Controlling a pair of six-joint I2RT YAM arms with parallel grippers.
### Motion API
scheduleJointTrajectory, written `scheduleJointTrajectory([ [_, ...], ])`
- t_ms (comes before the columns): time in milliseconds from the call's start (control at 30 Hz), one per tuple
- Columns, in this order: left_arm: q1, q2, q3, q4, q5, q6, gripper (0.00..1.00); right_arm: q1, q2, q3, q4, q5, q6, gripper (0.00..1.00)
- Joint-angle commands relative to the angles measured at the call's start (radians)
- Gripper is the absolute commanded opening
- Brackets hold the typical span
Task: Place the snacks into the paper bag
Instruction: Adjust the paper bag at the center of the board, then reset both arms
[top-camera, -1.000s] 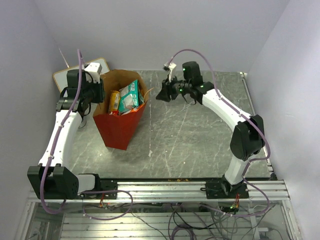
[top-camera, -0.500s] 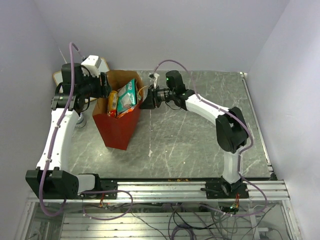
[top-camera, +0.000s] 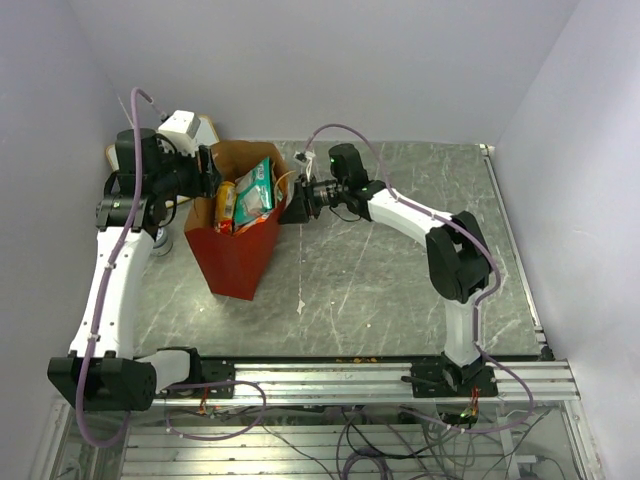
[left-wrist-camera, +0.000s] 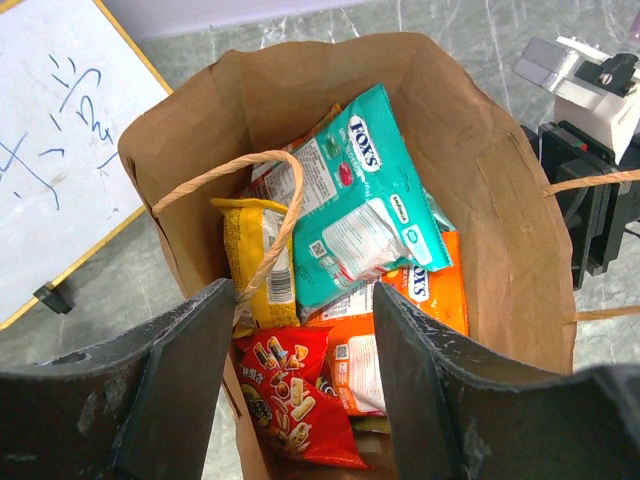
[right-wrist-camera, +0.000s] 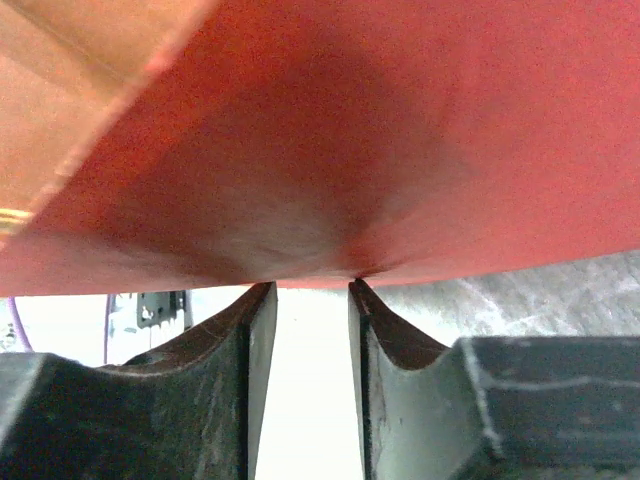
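The paper bag (top-camera: 238, 250), red outside and brown inside (left-wrist-camera: 500, 200), stands upright on the left of the table. Snacks lie in it: a teal packet (left-wrist-camera: 370, 200), a yellow one (left-wrist-camera: 255, 265), a red one (left-wrist-camera: 290, 395) and an orange one (left-wrist-camera: 375, 350). The teal packet (top-camera: 258, 190) sticks up at the top. My left gripper (left-wrist-camera: 303, 290) is open and empty over the bag's left rim (top-camera: 205, 180). My right gripper (right-wrist-camera: 310, 285) is slightly open and empty, its fingertips (right-wrist-camera: 262, 300) against the bag's red right wall (right-wrist-camera: 380, 130); it shows in the top view (top-camera: 293, 208).
A white writing board (left-wrist-camera: 50, 150) leans at the back left behind the bag (top-camera: 207, 127). A rope handle (left-wrist-camera: 270, 200) hangs over the snacks. Purple walls close in on the left, back and right. The grey marble table (top-camera: 400, 270) stretches right of the bag.
My right gripper has swung left from mid-table to the bag's right wall. My left gripper has risen a little above the bag's left rim. The bag leans slightly differently.
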Motion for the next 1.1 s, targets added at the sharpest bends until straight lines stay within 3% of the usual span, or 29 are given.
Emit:
scheduleJointTrajectory([
  [0,0.006,-0.034,0.036,0.002,0.001,0.035,0.68,-0.002,-0.096,0.005,-0.114,0.024,-0.183,0.37],
  [367,0.006,-0.062,0.12,-0.034,-0.125,0.065,0.76,-0.185,-0.217,-0.008,-0.42,0.126,-0.41,0.56],
  [500,0.006,-0.047,0.145,-0.025,-0.196,0.06,0.79,-0.249,-0.253,0.02,-0.541,0.26,-0.457,0.6],
  [600,0.006,-0.033,0.153,0.002,-0.268,0.052,0.81,-0.299,-0.309,-0.001,-0.538,0.401,-0.429,0.62],
  [767,0.035,-0.047,0.149,0.077,-0.404,0.027,0.97,-0.382,-0.411,-0.067,-0.479,0.648,-0.371,0.73],
  [800,0.036,-0.058,0.136,0.105,-0.424,0.025,1.0,-0.392,-0.435,-0.084,-0.461,0.697,-0.367,0.76],
  [900,0.039,-0.097,0.078,0.182,-0.477,0.033,0.99,-0.409,-0.512,-0.136,-0.403,0.807,-0.376,0.99],
  [1067,0.044,-0.148,0.013,0.23,-0.545,0.07,0.99,-0.419,-0.639,-0.188,-0.354,0.855,-0.432,1.0],
])
